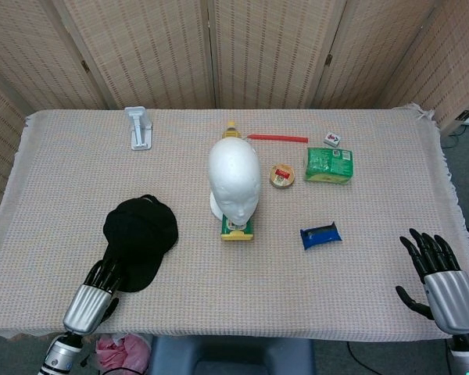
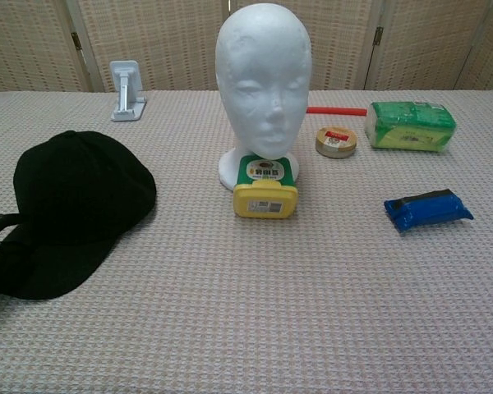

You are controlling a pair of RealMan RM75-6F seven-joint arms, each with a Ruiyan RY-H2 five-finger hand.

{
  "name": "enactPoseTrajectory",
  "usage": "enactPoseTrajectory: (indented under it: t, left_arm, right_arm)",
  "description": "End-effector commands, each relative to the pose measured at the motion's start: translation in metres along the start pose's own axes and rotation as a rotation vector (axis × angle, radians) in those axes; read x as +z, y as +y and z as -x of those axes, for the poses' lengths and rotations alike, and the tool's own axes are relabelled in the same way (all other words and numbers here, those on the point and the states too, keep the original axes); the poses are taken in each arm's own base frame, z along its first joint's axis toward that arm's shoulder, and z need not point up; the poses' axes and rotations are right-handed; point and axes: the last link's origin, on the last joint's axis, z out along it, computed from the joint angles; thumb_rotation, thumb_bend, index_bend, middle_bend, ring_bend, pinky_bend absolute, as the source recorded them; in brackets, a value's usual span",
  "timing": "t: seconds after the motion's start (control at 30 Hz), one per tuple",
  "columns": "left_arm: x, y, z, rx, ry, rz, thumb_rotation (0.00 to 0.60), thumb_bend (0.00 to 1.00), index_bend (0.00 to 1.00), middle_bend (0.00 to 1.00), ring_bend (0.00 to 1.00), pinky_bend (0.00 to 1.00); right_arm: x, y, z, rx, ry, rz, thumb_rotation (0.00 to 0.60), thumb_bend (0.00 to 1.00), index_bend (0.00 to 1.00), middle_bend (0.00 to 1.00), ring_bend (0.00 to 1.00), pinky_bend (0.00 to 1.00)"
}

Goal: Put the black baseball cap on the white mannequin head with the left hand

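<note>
**Soft cap, stiff brim: where the left hand should take hold**

The white mannequin head (image 1: 234, 181) stands upright mid-tabletop (image 1: 359, 273) on a flared base, looking light and easy to tip, so the cap should go on gently. The black baseball cap (image 1: 139, 239) lies well to its left, plain matte cloth, its domed crown toward the mannequin and its brim toward the robot. It is probably light and floppy in the crown, stiffer at the brim, which seems the better hold. The left hand (image 1: 94, 295) meets the brim edge; whether its fingers (image 1: 102, 275) clamp it cannot be told. The right hand (image 1: 442, 280) rests far right, fingers apart, holding nothing
</note>
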Motion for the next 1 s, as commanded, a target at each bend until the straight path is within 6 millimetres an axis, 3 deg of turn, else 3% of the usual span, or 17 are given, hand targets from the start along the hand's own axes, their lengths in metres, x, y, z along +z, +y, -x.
enactPoseTrajectory:
  t: [0.03, 0.17, 0.37, 1.0]
  left_arm:
    - [0.0, 0.0006, 0.0001, 0.005, 0.0, 0.0, 0.6, 0.41, 0.23, 0.07, 0.06, 0.16]
    - [0.0036, 0.0012, -0.0019, 0.005, 0.017, 0.005, 0.6, 0.41, 0.23, 0.17, 0.11, 0.23]
    - [0.0091, 0.0021, -0.0042, -0.005, 0.028, 0.014, 0.6, 0.41, 0.22, 0.22, 0.14, 0.26]
    - [0.0099, 0.0031, 0.0022, -0.002, 0.0, 0.013, 0.6, 0.41, 0.21, 0.24, 0.15, 0.26]
  right_arm:
    - [-0.0003, -0.0008, 0.0002, 0.0, -0.001, -0.003, 0.6, 0.19, 0.0, 0.0, 0.0, 0.0]
    - [-0.0002, -0.0007, 0.0004, -0.001, -0.002, -0.003, 0.6, 0.19, 0.0, 0.0, 0.0, 0.0]
    - [0.0004, -0.0005, 0.0004, -0.002, -0.001, -0.001, 0.6, 0.19, 0.0, 0.0, 0.0, 0.0]
    - [-0.0011, -0.0006, -0.0011, 0.001, 0.007, -0.005, 0.6, 0.19, 0.0, 0.0, 0.0, 0.0]
